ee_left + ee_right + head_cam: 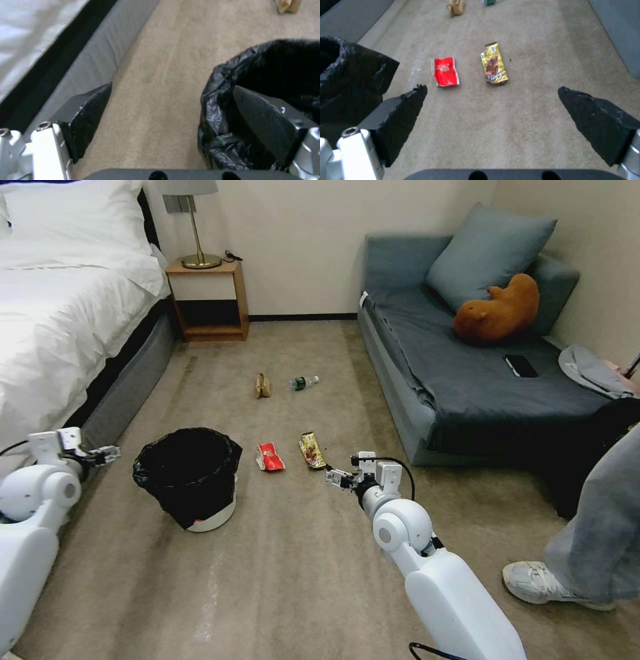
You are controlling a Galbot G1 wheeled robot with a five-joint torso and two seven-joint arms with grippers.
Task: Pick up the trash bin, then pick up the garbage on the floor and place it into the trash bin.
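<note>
Head view: left gripper [110, 452], fingers spread and holding nothing, hangs above the floor [300, 553] between the bed [60, 313] and the trash bin [190, 477], which stands upright on the carpet just beside it. Right gripper [335, 478], fingers likewise spread and unladen, hangs near the yellow-brown wrapper [311, 449], with the red wrapper [269, 457] between that and the bin. Farther out lie the tan paper bag [263, 386] and the small bottle [303, 382], toward the nightstand [208, 300] and the sofa [467, 373].
</note>
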